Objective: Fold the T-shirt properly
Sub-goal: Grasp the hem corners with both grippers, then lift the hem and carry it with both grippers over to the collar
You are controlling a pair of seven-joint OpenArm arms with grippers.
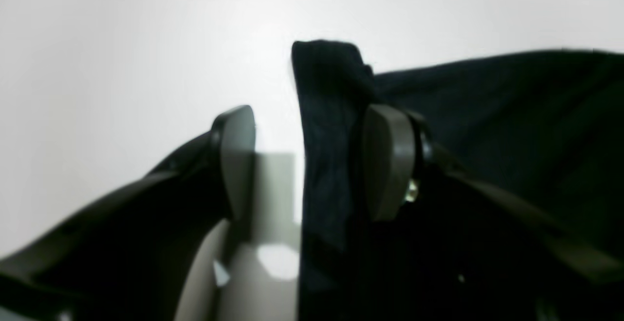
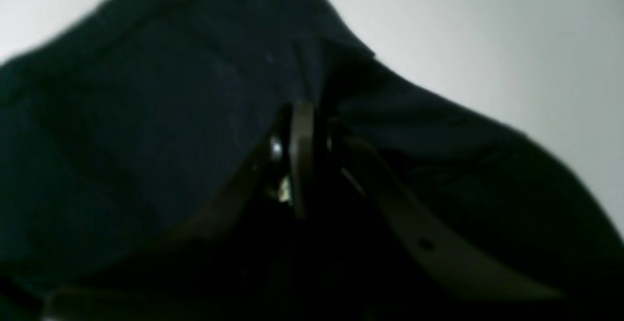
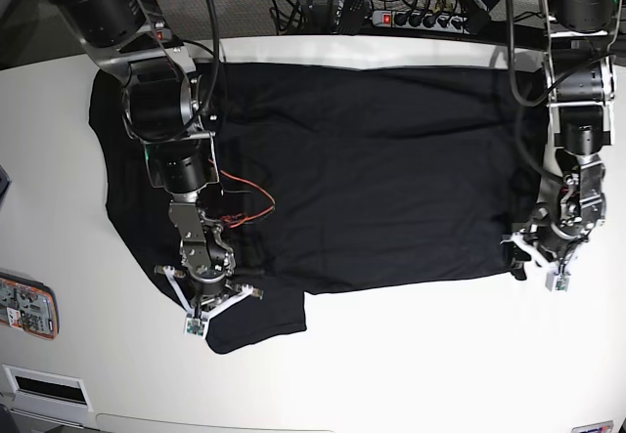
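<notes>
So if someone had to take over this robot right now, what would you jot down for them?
Left gripper: fingers apart, a fold of the shirt standing between them, not pinched.
Right gripper: shut on the shirt near a sleeve.
The shirt is spread across the white table, both arms at its near edge, one at each end.
Done: nothing visibly folded.
Left: every fold, probably regripping with the left first.

Open left hand (image 1: 312,165), seemingly touching T-shirt (image 1: 512,130)

Left gripper (image 1: 307,165): jaws partly open, held low at the scene's right.
Right gripper (image 2: 312,160): jaws pressed together on the T-shirt (image 3: 372,169), near left.
</notes>
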